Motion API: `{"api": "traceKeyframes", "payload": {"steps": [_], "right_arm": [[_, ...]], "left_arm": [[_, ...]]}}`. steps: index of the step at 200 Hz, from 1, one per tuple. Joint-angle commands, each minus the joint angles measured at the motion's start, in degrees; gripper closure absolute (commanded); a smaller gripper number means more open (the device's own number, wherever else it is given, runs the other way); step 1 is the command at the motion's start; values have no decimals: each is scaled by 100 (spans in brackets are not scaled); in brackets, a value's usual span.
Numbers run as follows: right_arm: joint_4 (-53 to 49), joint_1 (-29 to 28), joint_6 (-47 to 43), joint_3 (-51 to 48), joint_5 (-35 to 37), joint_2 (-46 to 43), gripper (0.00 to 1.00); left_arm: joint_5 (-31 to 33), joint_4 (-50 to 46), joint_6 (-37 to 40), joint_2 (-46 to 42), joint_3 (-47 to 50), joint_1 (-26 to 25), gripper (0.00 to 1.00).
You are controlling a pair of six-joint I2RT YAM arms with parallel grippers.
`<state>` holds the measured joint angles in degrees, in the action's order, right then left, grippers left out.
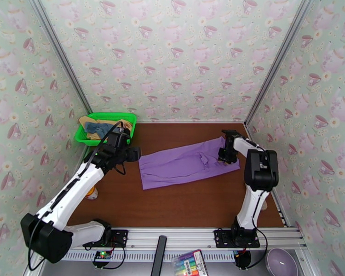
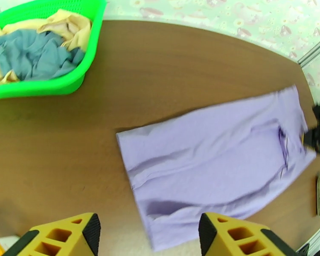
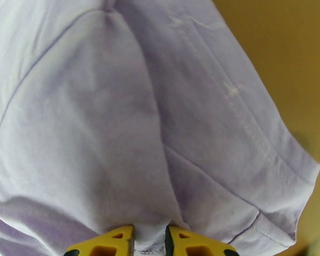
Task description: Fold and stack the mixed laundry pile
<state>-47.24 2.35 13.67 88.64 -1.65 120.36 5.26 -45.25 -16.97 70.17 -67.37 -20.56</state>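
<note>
Fingers (image 3: 109,245) of the right gripper (image 3: 149,235) stand nearly together, with a narrow fold of the purple T-shirt (image 3: 117,124) pinched between their yellow tips. The cloth gathers into long creases that run away from the grip. Seen from above, this gripper sits on the right-hand end of the T-shirt, toward the right side of the brown table (image 1: 195,203).

The left gripper (image 2: 148,229) has its fingers (image 2: 86,235) spread wide and holds nothing. In its wrist view the near left corner of the T-shirt lies below the gap between the two tips, and neither tip can be seen touching it. From above, this gripper sits just beside the T-shirt's left edge.

The T-shirt lies spread as a long flat band across the middle of the table, slanting from nearer on the left to farther on the right. Soft wrinkles run along its length, and a small raised ridge sits close to the right end.

At the back left corner stands the green basket (image 2: 53,87), apart from the T-shirt. Inside it the slate-blue shirt (image 2: 32,56) lies crumpled on the tan-yellow garment (image 2: 70,26). The tan-yellow cloth shows around the blue at the far side and along the left.
</note>
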Motion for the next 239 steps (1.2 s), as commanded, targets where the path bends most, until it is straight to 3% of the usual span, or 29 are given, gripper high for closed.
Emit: {"api": "traceKeyframes", "payload": {"steps": [1,47,69,86,117,146,166,191,215,239], "right_arm": [[-413,10,-383,864,-143,686,71],[-887,-6,-690,2222,-283,1112,69],[-589,-129,-885,1482,-290,206,65],[-47,-423,-1068,298,-98,-1004,59],[534,-1671,-1168,-1478,7,-3192,48],[640,-3576,-808,-2215,277,-4018,45],[835,-4818,-433,-2277,663,-3875,44],[1171,-5885,-92,-1944,841,-3130,44],[1135,-6514,105,-1263,919,-2005,44],[1082,-6695,577,-762,798,-1207,44]], "left_arm": [[87,-668,-200,-265,197,43,33],[-27,-907,-539,-230,607,41,27],[8,-782,-578,375,588,59,25],[-97,-412,-603,999,474,142,23],[-686,432,-697,2129,177,399,19],[-816,713,-746,3093,-204,500,20],[-824,906,-755,3461,-319,525,23],[-868,1202,-737,3683,-334,523,25],[-902,1433,-672,3778,-300,535,28],[-1002,1600,-610,3924,-293,527,33]]}}
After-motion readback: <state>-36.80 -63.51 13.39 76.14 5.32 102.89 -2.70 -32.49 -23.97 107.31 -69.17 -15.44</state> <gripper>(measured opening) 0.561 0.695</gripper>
